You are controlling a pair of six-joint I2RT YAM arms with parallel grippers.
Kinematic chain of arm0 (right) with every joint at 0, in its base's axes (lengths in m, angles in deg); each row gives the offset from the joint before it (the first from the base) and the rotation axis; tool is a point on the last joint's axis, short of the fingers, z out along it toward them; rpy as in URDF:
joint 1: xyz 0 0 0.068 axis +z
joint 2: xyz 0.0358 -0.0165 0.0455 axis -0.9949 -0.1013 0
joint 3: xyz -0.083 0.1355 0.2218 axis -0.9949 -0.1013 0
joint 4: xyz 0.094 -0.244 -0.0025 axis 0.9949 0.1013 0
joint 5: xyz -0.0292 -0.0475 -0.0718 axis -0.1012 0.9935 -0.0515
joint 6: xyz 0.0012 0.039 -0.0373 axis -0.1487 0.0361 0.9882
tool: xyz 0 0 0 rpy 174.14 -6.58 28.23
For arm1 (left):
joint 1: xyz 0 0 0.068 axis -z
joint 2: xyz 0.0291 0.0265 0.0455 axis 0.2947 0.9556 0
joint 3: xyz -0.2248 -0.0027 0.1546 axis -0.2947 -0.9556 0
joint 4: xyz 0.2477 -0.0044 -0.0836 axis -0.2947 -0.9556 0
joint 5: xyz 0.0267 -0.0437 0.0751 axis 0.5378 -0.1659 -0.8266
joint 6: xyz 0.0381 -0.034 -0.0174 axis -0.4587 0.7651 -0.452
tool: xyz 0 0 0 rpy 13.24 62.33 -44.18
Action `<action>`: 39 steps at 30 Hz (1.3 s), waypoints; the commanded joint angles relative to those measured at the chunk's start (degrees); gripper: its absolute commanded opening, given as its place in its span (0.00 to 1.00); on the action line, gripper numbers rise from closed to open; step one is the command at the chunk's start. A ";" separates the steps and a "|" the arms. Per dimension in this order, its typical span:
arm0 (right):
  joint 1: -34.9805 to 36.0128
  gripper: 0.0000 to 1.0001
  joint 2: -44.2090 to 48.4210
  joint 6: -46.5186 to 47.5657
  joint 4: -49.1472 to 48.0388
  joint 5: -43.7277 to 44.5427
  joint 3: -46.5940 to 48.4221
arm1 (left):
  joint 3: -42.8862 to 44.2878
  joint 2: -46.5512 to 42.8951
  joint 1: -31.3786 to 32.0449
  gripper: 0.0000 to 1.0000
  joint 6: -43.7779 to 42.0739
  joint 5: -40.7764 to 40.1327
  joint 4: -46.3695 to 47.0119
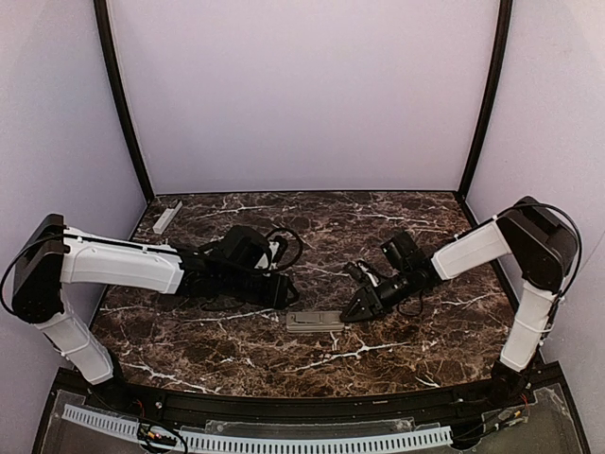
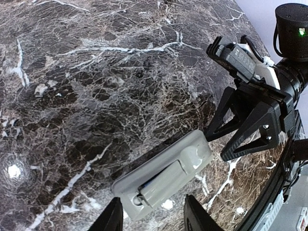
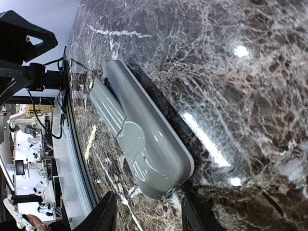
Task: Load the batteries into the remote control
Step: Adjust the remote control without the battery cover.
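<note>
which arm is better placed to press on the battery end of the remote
Left, probably. The remote control lies with its battery slot end just ahead of the left gripper; the right gripper faces the opposite, rounded end.

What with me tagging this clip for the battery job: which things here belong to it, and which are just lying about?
Job in hand:
- remote, back up, mid-table
- battery, a blue sliver in its compartment
- left end effector and right end effector, one at each end of the remote

Lying about:
- grey bar, far back left, untouched
</note>
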 commanded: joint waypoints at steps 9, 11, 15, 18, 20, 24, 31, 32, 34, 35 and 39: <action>-0.14 0.43 1.72 -3.39 -3.40 0.45 -2.61 | 3.35 3.19 3.43 0.35 9.54 -5.69 -3.34; 0.28 0.42 1.46 -3.87 -3.79 0.95 -2.42 | 3.59 3.10 3.51 0.34 9.60 -6.74 -4.46; 0.70 0.38 0.44 -4.43 -4.13 0.90 -1.92 | 3.85 3.56 3.58 0.31 10.05 -6.88 -5.73; 1.23 0.37 -0.15 -4.74 -4.32 0.87 -1.84 | 3.93 4.05 3.92 0.29 10.24 -6.28 -5.58; 1.64 0.37 -0.43 -5.16 -4.83 0.80 -1.97 | 3.88 4.32 4.11 0.27 10.40 -6.19 -5.45; 2.42 0.36 -0.46 -5.81 -5.57 0.65 -2.18 | 3.92 4.88 4.34 0.26 10.87 -5.95 -5.03; 3.26 0.34 -0.43 -6.56 -6.33 0.08 -2.33 | 4.08 5.52 5.03 0.25 11.28 -6.35 -5.17; 3.31 0.34 -0.50 -6.67 -6.40 0.02 -2.33 | 4.09 5.54 5.00 0.25 11.38 -6.48 -5.27; 3.43 0.33 -0.44 -6.81 -6.57 -0.24 -2.37 | 4.14 5.51 5.02 0.25 11.82 -7.18 -5.95; 3.55 0.33 -0.43 -6.97 -6.66 -0.35 -2.46 | 4.13 5.40 5.05 0.25 11.98 -7.72 -6.48; 4.05 0.32 -0.48 -7.31 -7.11 -0.53 -2.70 | 3.56 4.31 5.13 0.26 12.77 -9.74 -7.46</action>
